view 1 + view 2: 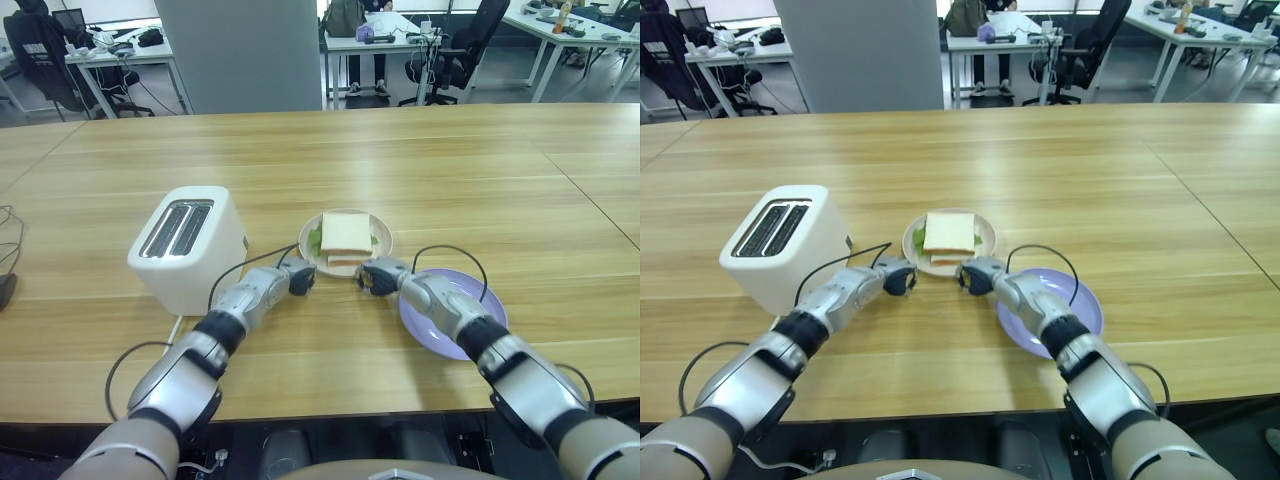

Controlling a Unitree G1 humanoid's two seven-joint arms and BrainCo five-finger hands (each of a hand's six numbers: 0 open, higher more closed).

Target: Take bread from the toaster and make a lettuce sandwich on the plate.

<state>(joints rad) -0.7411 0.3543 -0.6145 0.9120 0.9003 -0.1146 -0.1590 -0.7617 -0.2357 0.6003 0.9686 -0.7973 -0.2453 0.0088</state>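
Evidently assembled, the sandwich (345, 234) sits on the plate (384, 236) at frame centre, just above and between the left hand (300, 277) and right hand (378, 276), both curled and empty, the right one nearer.

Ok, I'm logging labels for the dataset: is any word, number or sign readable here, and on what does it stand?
None can be read.
The toaster, the sandwich plate and the purple plate show no print.
Things on the desks behind are too small to tell.
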